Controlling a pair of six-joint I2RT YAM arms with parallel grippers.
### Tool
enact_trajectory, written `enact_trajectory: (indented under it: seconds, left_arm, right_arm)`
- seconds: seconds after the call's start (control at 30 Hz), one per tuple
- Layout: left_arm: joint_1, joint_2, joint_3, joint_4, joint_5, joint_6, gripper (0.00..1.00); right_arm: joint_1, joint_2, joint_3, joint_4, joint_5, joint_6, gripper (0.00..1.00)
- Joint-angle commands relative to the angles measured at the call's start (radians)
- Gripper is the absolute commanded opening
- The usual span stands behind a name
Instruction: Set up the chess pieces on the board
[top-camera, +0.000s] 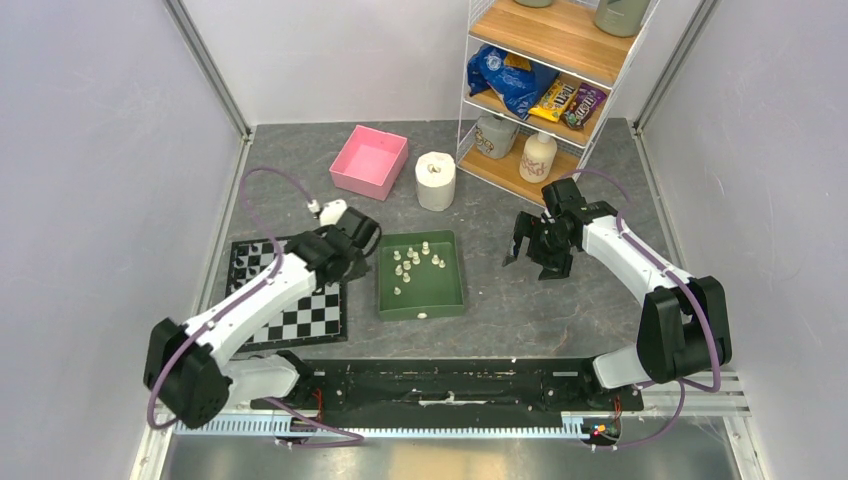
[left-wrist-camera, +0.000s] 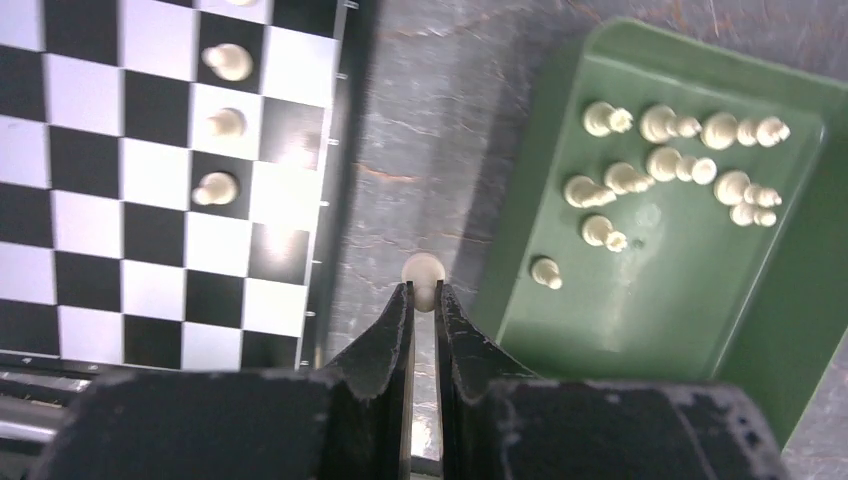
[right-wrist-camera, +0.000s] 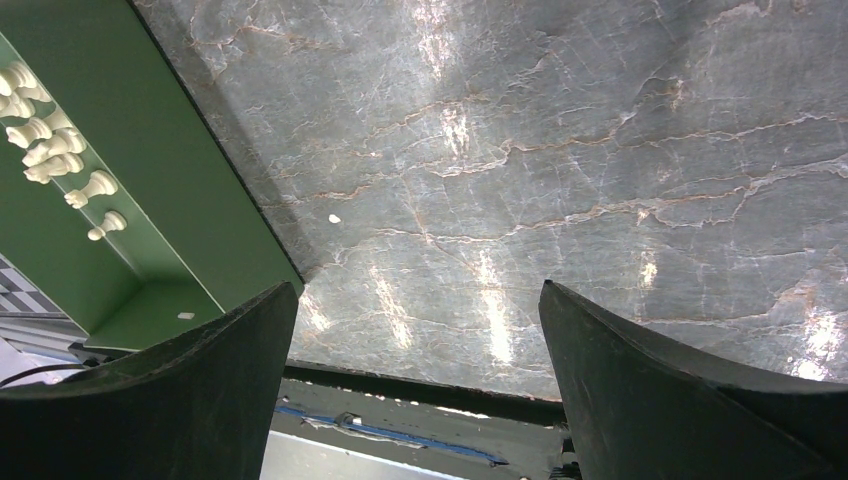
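My left gripper (left-wrist-camera: 424, 287) is shut on a cream chess piece (left-wrist-camera: 423, 271), held above the bare strip of table between the checkered board (left-wrist-camera: 150, 180) and the green tray (left-wrist-camera: 690, 290). At least four cream chess pieces (left-wrist-camera: 218, 188) stand in a column on the board. Several more lie in the tray (top-camera: 420, 300). In the top view the left gripper (top-camera: 352, 252) hovers at the board's right edge (top-camera: 310, 318). My right gripper (right-wrist-camera: 420, 300) is open and empty over bare table right of the tray; the top view shows this right gripper (top-camera: 540, 250) too.
A pink box (top-camera: 369, 162) and a white paper roll (top-camera: 435, 180) stand behind the tray. A shelf rack (top-camera: 545, 90) with snack bags and bottles is at the back right. The tray's green wall (right-wrist-camera: 150, 180) lies left of my right fingers.
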Motion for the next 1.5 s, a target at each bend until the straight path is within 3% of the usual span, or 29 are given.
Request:
enact_trajectory:
  seconds: [0.0, 0.27, 0.5, 1.47]
  left_arm:
    - [0.086, -0.121, -0.054, -0.023, -0.027, -0.053, 0.02]
    - [0.255, -0.197, -0.194, -0.025, 0.008, -0.109, 0.02]
    - [0.349, -0.148, -0.263, 0.032, 0.062, -0.126, 0.02]
    - [0.428, -0.091, -0.315, 0.074, 0.087, -0.044, 0.03]
  right_arm:
    - [0.001, -0.003, 0.003, 0.008, -0.007, -0.015, 0.99]
    - [0.000, 0.005, 0.013, 0.012, -0.016, -0.018, 0.99]
    - [0.001, 0.007, 0.006, 0.012, -0.013, -0.019, 0.99]
    - [0.000, 0.009, 0.000, 0.013, -0.007, -0.018, 0.99]
